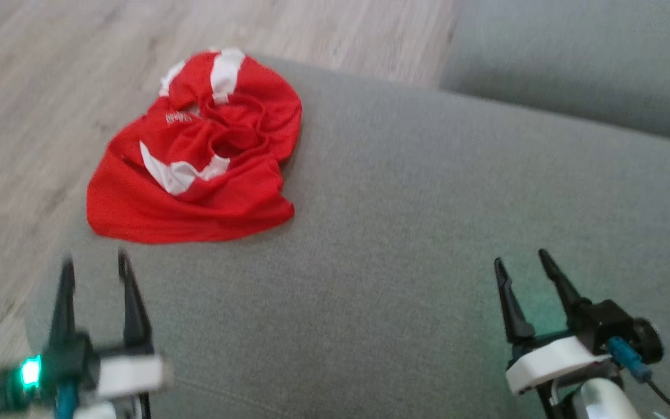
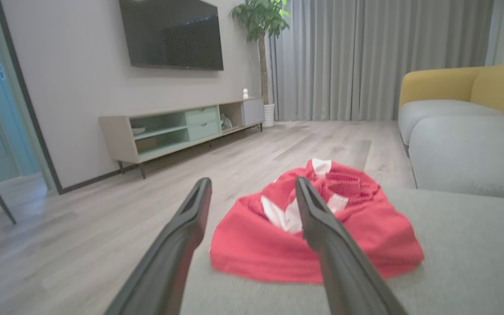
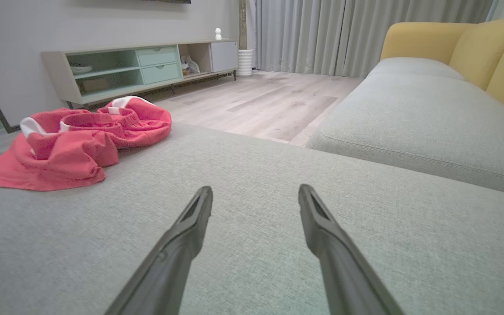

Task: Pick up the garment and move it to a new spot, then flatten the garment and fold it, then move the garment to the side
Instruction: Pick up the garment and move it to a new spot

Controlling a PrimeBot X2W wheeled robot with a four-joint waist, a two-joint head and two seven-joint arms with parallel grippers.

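Note:
A crumpled red garment [image 1: 195,157] with white stripes lies near the far left corner of a grey sofa seat [image 1: 405,221]. In the left wrist view the garment [image 2: 252,245] sits just ahead of my left gripper [image 2: 253,187], whose jaws stand open and empty. From the head my left gripper [image 1: 95,265] is at the lower left, a short way below the cloth. My right gripper [image 1: 524,259] hovers open over bare cushion at the lower right, far from the garment [image 3: 72,148], which shows at the left of the right wrist view. The right gripper [image 3: 255,194] holds nothing.
Wood floor [image 1: 32,87] borders the seat on the left and far side. Another grey cushion [image 3: 418,109] with a yellow backrest [image 3: 466,39] lies to the right. A low TV cabinet [image 2: 182,127] stands against the far wall, with curtains [image 2: 365,57] and a potted plant [image 2: 260,22] beyond.

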